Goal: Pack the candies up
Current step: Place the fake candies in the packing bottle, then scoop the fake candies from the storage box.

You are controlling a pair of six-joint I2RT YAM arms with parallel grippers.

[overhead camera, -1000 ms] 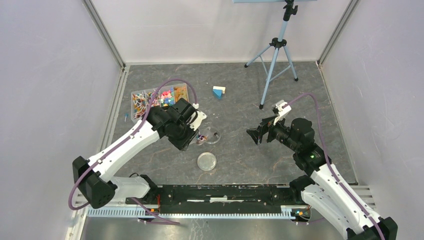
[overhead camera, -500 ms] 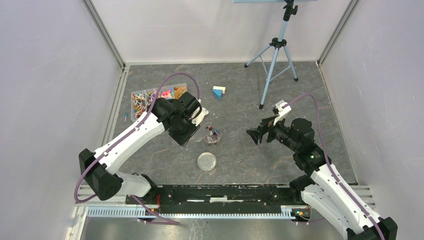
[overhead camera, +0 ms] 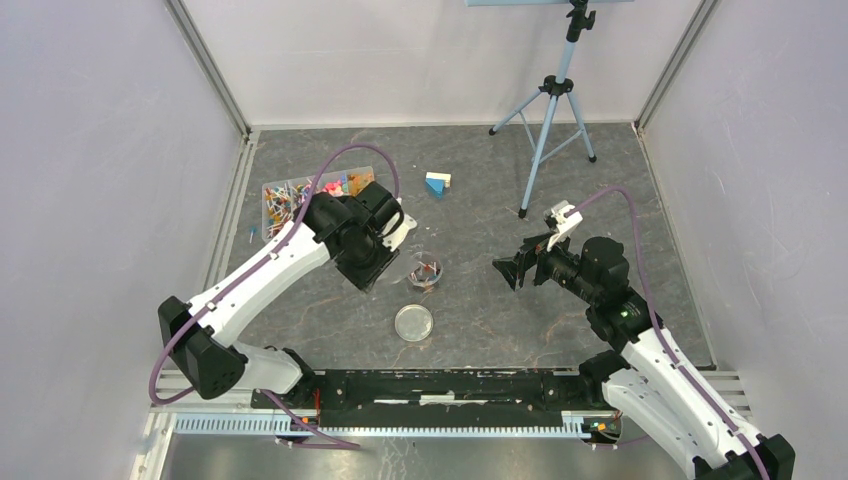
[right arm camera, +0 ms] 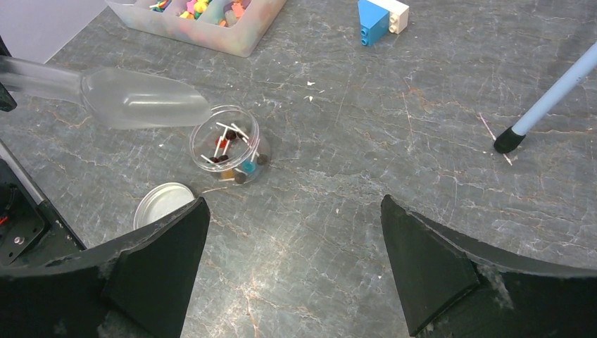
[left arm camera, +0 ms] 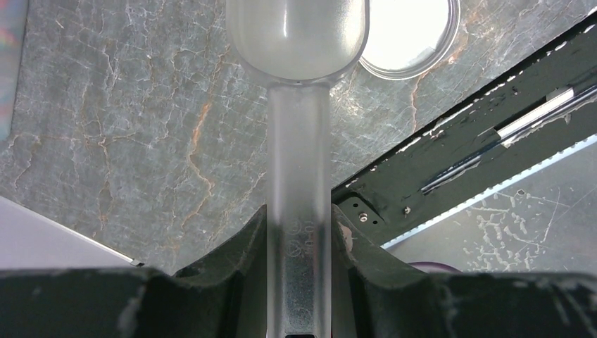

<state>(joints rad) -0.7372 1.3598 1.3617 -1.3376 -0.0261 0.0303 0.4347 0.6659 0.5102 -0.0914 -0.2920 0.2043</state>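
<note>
My left gripper [overhead camera: 388, 240] is shut on the handle of a clear plastic scoop [left arm camera: 298, 176]. In the right wrist view the scoop [right arm camera: 141, 98] looks empty, its tip at the left rim of a small clear jar [right arm camera: 229, 151]. The jar [overhead camera: 428, 272] stands upright and holds a few candies [right arm camera: 236, 162], some on thin sticks. More candies fill a clear tray [overhead camera: 300, 195] at the far left, also in the right wrist view [right arm camera: 204, 17]. My right gripper [right arm camera: 296, 211] is open and empty, hovering right of the jar [overhead camera: 510, 270].
A round metal lid [overhead camera: 413, 322] lies on the floor near the jar, also visible in the left wrist view [left arm camera: 408, 35]. A blue-and-white block [overhead camera: 437, 183] sits farther back. A tripod [overhead camera: 550, 110] stands at the back right. The black base rail [overhead camera: 450, 390] runs along the near edge.
My left gripper has barely moved, and the scoop's tip is still at the jar's rim. The jar now shows candies inside. The right arm has not moved.
</note>
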